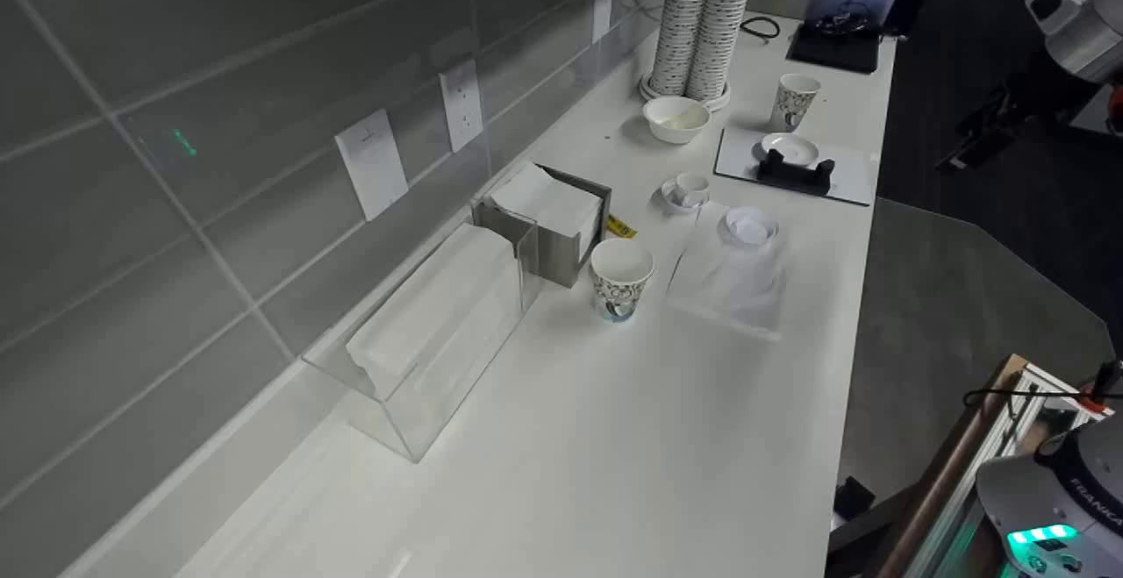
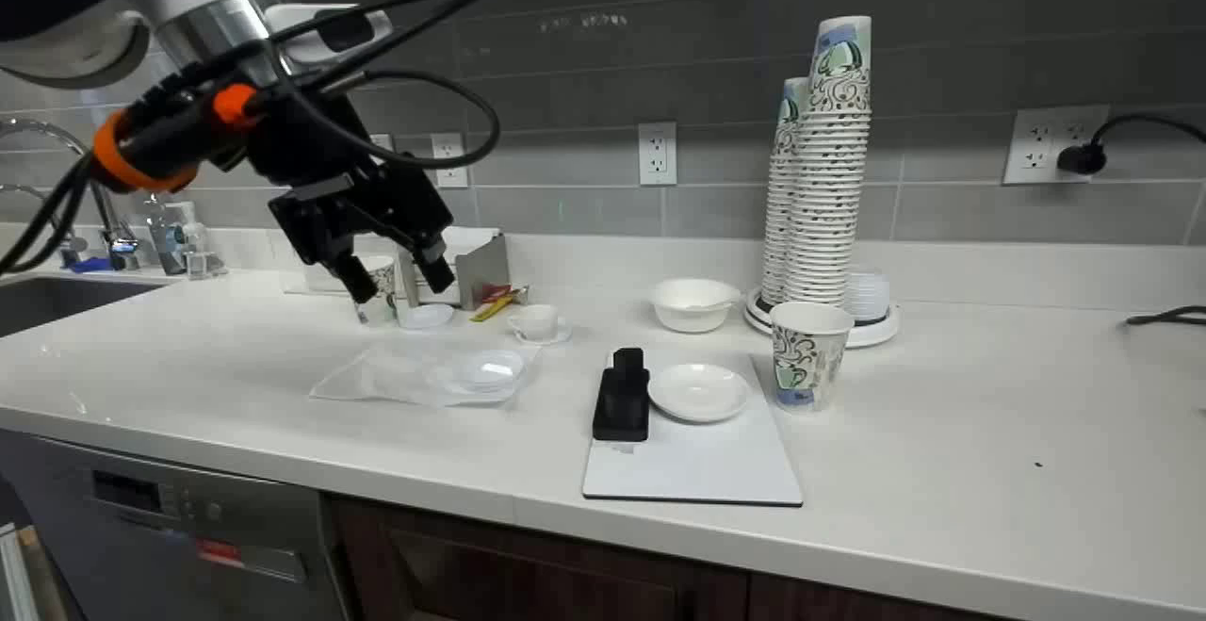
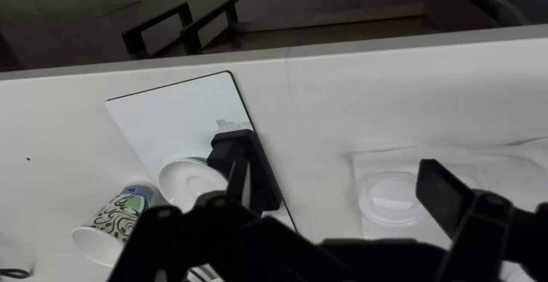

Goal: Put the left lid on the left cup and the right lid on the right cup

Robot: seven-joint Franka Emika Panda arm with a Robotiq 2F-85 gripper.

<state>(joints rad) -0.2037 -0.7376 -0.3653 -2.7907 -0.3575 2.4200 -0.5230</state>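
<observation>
A paper cup with a swirl print (image 1: 621,278) stands upright by the napkin box; it also shows, partly behind my gripper, in an exterior view (image 2: 380,293). A second such cup (image 2: 808,357) stands beside a white board, also seen in the wrist view (image 3: 122,213). A round whitish lid (image 2: 494,368) lies on a clear plastic bag; in the wrist view the lid (image 3: 389,198) appears between my fingers, well below them. A white disc, perhaps a lid, (image 2: 427,317) lies near the napkin-side cup. My gripper (image 2: 396,278) is open and empty, raised above counter height.
The white board (image 2: 692,465) carries a white saucer (image 2: 699,392) and a black stand (image 2: 622,400). A small cup on a saucer (image 2: 537,322), a bowl (image 2: 692,305) and tall cup stacks (image 2: 818,197) stand toward the wall. A clear napkin holder (image 1: 421,367) lines the wall.
</observation>
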